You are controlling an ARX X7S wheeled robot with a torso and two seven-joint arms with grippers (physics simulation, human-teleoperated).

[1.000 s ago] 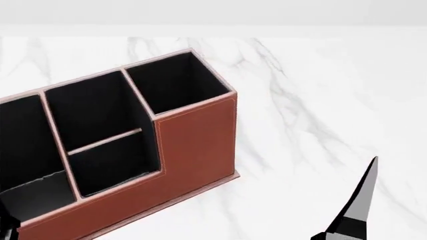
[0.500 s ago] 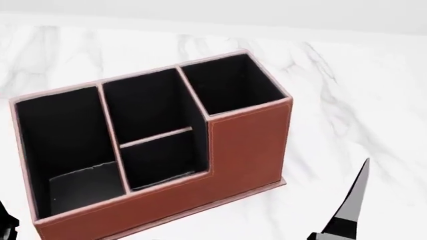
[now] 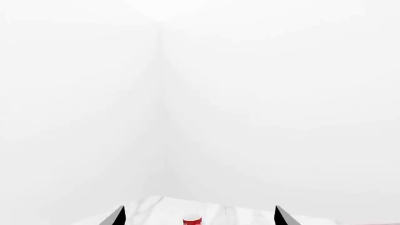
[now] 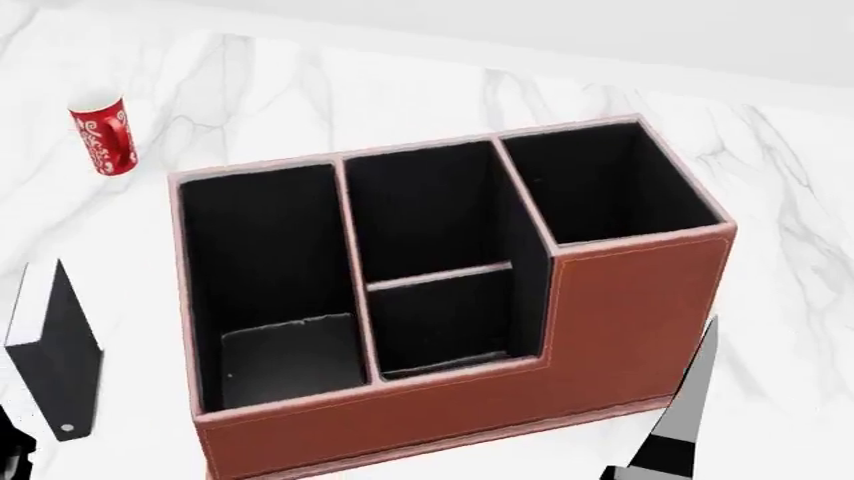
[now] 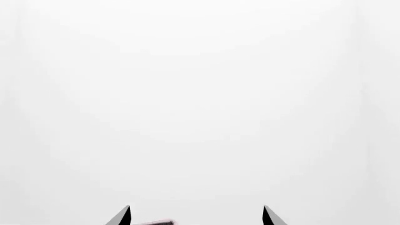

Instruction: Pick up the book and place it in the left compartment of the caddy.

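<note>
Illegible white script on the red mug (image 4: 104,137); book (image 4: 56,365) spine plain but for a white dot

Caddy (image 4: 641,310) leather-look w/ matt black lining; table (image 4: 400,100) glossy marble.

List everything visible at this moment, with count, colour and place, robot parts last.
book: 1, black with white page edges, standing on the table left of the caddy.
caddy: 1, reddish-brown with black interior, centre of the table, nothing visible in its compartments.
left compartment: 1, black-lined, greyish floor, at the caddy's left end.
mug: 1, red patterned, far left.
table: 1, white marble.
left gripper: 1, dark fingertips, apart, holding nothing.
right gripper: 1, dark fingertips, apart, holding nothing.
</note>
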